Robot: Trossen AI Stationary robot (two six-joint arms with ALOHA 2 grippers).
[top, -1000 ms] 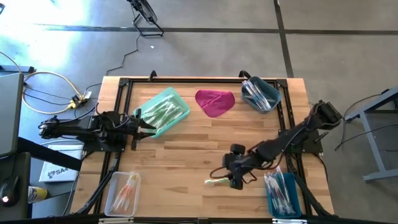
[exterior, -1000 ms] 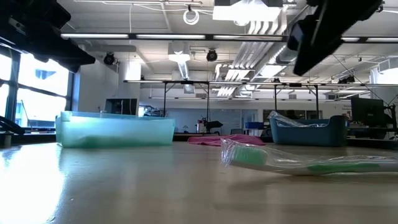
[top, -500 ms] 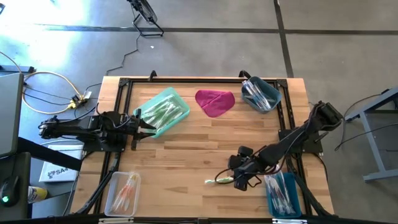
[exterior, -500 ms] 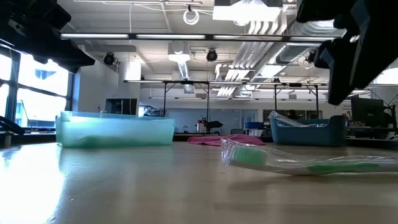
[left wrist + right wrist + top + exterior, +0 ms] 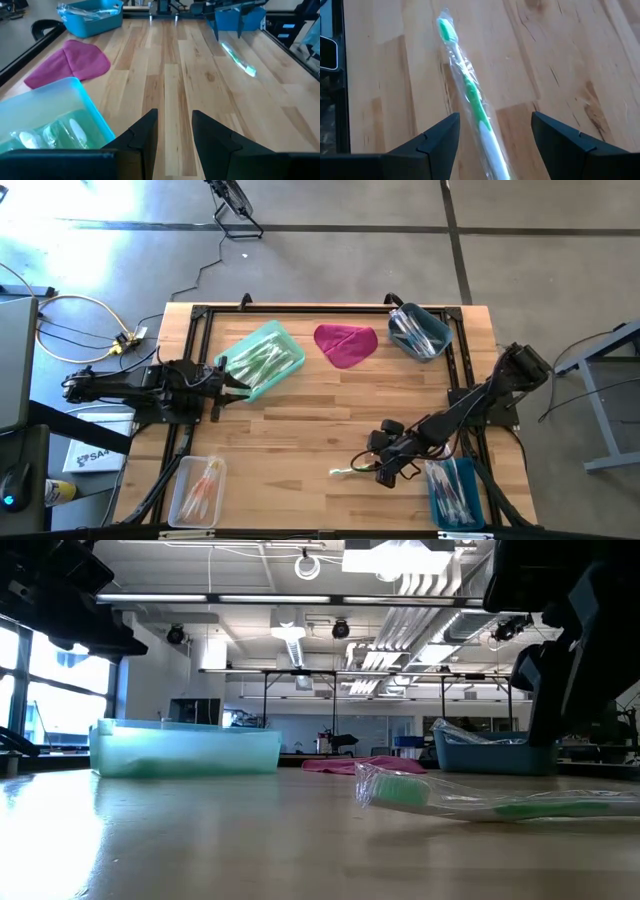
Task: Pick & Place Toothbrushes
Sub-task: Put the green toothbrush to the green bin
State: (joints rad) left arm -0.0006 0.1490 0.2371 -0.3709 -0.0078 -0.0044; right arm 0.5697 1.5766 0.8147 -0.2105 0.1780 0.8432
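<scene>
Toothbrush [image 5: 470, 95] lies seemingly unobstructed between partly open, empty right end effector [image 5: 492, 137], blue bin [image 5: 455, 492] beside.

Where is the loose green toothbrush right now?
In the high view the green toothbrush lies flat on the table's near-right part, directly below the open right hand, beside the blue tray.

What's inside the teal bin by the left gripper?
The teal bin holds a pile of wrapped toothbrushes, mostly green and white. How many there are, and what lies beneath the top ones, cannot be seen. The left gripper sits beside its rim.
</scene>
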